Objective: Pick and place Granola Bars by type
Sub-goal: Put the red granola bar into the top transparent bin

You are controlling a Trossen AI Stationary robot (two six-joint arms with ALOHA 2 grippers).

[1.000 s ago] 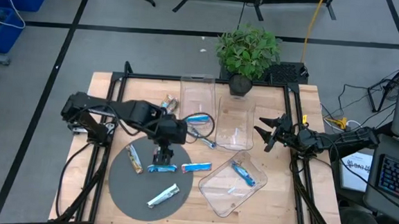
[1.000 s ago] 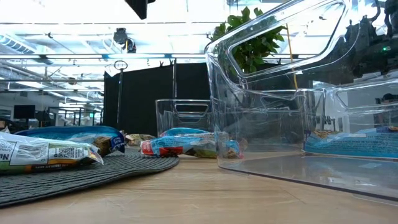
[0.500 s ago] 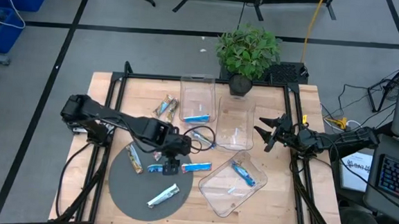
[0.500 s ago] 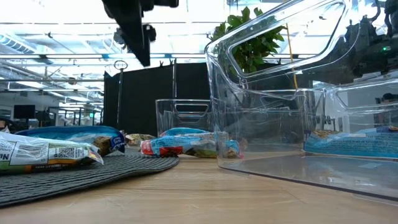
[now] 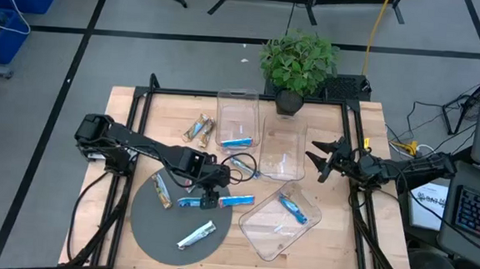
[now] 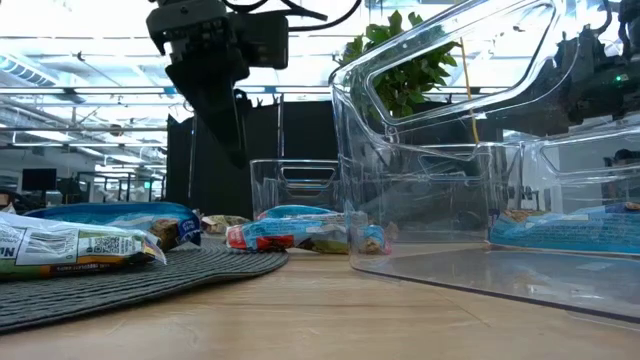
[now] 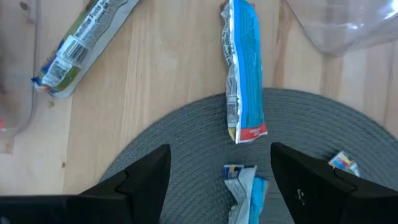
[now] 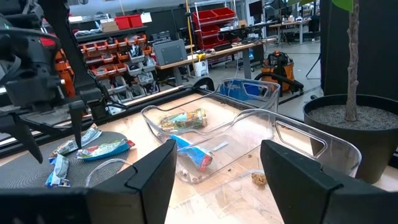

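Left hand drops lower over the mat's blue bars since a second ago; right arm has not moved.

The left hand (image 5: 208,197) now hangs fingers apart and empty above the bright blue foil-wrapped granola bar (image 7: 244,93) that lies across the right edge of the round grey woven mat (image 5: 147,225), a second blue bar (image 7: 242,186) just beside it between the fingertips. With the two bars this close, the fingers could pinch both or knock one off the mat. Other bars lie across the tabletop (image 5: 141,120) and in the clear plastic bins (image 5: 278,224). The right hand (image 5: 324,159) waits released near the right edge. The near bar is cut off in the wrist view.
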